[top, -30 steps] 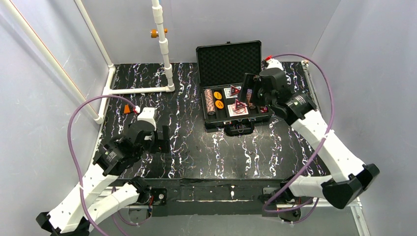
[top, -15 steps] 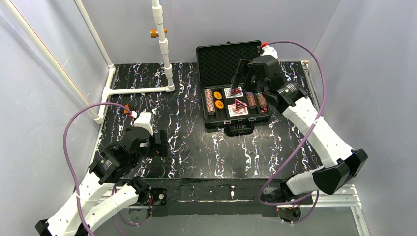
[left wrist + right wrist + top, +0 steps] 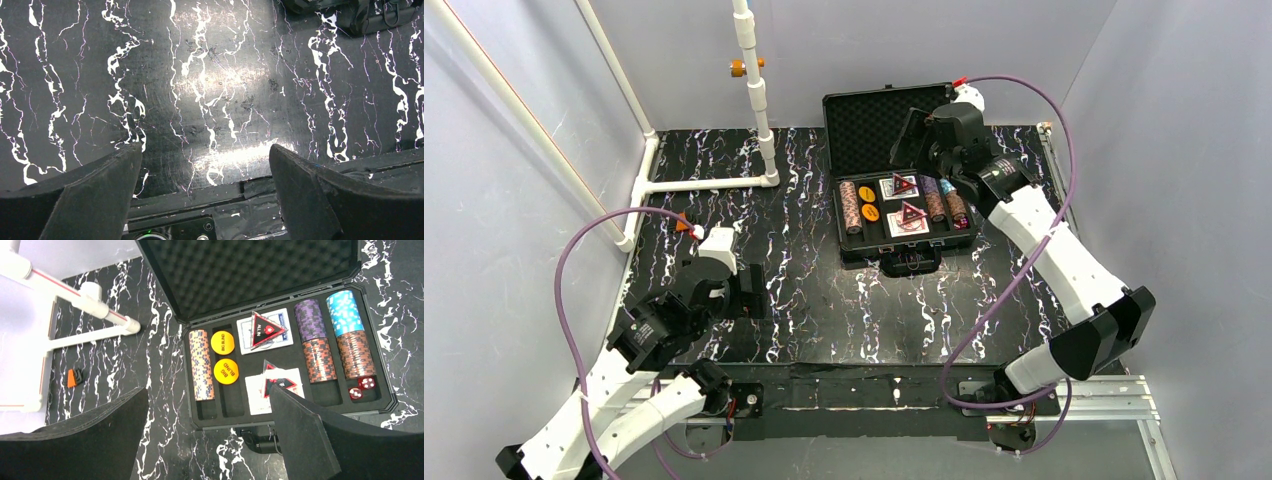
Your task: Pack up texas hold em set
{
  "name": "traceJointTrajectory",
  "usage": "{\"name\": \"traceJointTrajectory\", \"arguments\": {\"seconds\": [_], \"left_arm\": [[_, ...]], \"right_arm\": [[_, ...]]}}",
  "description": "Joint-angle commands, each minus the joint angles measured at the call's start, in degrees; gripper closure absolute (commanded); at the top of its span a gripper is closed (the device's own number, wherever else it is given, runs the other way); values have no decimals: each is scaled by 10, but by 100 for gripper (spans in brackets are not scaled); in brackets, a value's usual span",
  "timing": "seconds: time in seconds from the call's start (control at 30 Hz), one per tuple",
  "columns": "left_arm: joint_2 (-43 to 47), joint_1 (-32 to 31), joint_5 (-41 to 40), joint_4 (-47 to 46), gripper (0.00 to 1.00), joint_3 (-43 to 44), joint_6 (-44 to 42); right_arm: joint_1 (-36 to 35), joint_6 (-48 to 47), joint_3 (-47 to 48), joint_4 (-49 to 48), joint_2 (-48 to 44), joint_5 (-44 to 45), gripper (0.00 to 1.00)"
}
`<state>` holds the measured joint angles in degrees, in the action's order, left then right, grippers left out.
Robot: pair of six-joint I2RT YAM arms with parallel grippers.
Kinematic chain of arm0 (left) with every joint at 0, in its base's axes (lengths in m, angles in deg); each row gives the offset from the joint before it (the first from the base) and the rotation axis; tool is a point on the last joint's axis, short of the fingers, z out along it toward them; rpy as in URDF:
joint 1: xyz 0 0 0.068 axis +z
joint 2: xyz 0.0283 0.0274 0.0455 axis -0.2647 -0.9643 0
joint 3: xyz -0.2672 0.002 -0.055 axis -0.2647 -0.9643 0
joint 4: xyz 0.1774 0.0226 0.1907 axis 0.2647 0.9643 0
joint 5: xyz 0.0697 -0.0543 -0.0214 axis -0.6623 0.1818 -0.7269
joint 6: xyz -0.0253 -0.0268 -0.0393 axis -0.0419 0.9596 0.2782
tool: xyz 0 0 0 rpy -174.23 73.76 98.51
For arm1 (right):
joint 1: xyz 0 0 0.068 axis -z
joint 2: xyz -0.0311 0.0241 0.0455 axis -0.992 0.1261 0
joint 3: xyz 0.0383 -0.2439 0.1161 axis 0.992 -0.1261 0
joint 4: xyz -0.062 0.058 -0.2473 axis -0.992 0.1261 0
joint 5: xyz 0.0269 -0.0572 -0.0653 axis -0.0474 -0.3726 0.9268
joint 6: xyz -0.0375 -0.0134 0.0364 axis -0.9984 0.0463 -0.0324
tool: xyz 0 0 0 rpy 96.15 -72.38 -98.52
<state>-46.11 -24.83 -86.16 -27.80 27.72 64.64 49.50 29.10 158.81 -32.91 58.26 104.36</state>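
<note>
The black case (image 3: pixel 852 245) of the texas hold em set lies open at the back middle of the table, its foam-lined lid (image 3: pixel 250 270) standing up. Inside are a brown chip stack (image 3: pixel 201 365), two orange discs (image 3: pixel 223 342), two card decks with red-black triangles (image 3: pixel 265 332), purple (image 3: pixel 310 320), blue (image 3: pixel 341 312) and brown (image 3: pixel 355 355) chips, and red dice (image 3: pixel 362 387). My right gripper (image 3: pixel 911 140) hangs open above the case, in front of the lid, holding nothing. My left gripper (image 3: pixel 749 290) is open and empty over bare table at the near left, far from the case.
A white pipe frame (image 3: pixel 759 100) stands at the back left. A small orange block (image 3: pixel 683 223) lies by the left wall. The case's handle (image 3: pixel 911 262) sticks out toward me. Grey walls close in the left, back and right sides.
My right gripper has risen and moved back and left, from over the right chip stacks to in front of the lid. The left arm drew slightly nearer. Both stayed open.
</note>
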Motion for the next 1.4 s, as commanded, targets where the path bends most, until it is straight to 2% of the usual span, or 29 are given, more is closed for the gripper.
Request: {"name": "traceJointTrajectory", "arguments": {"seconds": [0.0, 0.4, 0.6, 0.63, 0.67, 0.9, 1.1, 1.37], "left_arm": [[-5, 4, -7, 0, 2, -6, -8], [-10, 4, -17, 2, 2, -7, -8], [-23, 4, -16, 2, 2, -6, -8], [-24, 4, -15, -62, 2, -6, -8], [-25, 4, -15, -5, 0, -6, -8], [-27, 4, -14, 3, 1, -6, -8], [-27, 4, -13, 2, 1, -7, -7], [-35, 4, -16, 3, 1, -6, -7]], "right_arm": [[20, 18, 28, -50, 15, 7, 2], [98, 52, 101, -97, 120, -101, 2], [123, 63, 130, -128, 171, -120, 0], [127, 67, 136, -132, 180, -123, 0], [130, 71, 141, -137, 189, -130, 0], [151, 109, 177, -189, 245, -163, 0], [159, 135, 220, -212, 293, -149, 0], [165, 219, 266, -230, 366, -71, 0]]}}
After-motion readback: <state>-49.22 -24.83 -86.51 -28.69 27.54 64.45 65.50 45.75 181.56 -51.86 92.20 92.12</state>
